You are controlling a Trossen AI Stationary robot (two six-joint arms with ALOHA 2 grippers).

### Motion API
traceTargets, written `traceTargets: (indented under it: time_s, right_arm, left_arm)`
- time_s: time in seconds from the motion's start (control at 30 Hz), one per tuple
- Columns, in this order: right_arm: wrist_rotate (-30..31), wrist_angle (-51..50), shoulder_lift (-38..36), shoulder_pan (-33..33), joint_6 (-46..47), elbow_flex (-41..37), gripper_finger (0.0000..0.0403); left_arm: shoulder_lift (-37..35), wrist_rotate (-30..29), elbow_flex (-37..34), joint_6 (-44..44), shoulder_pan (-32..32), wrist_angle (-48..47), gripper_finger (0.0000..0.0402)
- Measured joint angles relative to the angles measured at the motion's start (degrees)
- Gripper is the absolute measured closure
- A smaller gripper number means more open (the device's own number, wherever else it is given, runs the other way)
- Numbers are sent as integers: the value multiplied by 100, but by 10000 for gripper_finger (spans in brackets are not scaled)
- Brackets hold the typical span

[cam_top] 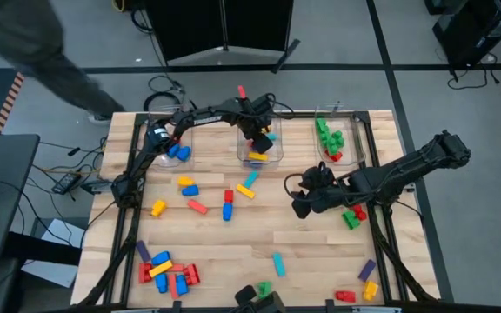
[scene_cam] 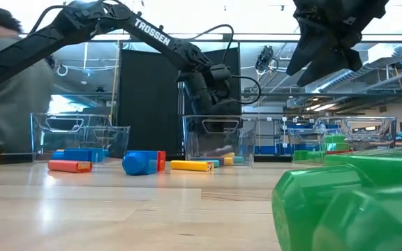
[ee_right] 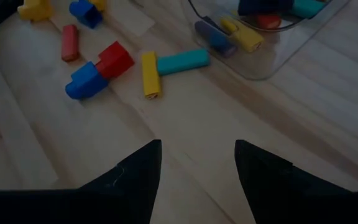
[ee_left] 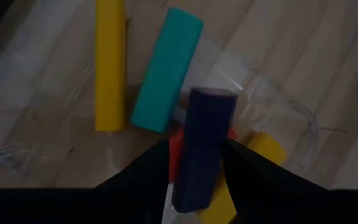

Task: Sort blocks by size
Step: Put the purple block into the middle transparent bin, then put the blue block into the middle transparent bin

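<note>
On the pale wood-plank tabletop, smooth plastic blocks lie scattered, and more sit in three clear, thin-walled bins along the far edge. The left gripper hangs over the middle bin, a long dark purple block standing between its jaws above a yellow bar and a teal bar; whether the jaws press it I cannot tell. The right gripper hovers over bare wood with jaws parted and empty, a yellow-and-teal pair lying ahead of it.

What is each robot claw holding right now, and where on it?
The left gripper has a long purple block between its fingers near one end. The right gripper is open, holding nothing.
</note>
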Motion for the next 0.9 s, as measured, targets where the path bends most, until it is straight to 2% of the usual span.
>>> traceTargets:
  time_s: [0.17,0.3,0.63,0.77,0.9]
  right_arm:
    - [-2,-2,0,-35,0,0,188]
    - [-2,-2,0,-35,0,0,188]
    - [-20,14,0,-32,0,0,188]
    - [-330,26,2,24,2,0,188]
    - [-433,-42,-8,285,114,0,188]
  left_arm:
    - [0,-27,0,205,11,-17,213]
    - [2,-79,239,263,83,-220,203]
    - [2,-210,2142,381,105,-1519,203]
    - [-546,-397,1760,47,-271,-1502,204]
    - [-1150,-1267,1239,-372,-916,-1212,204]
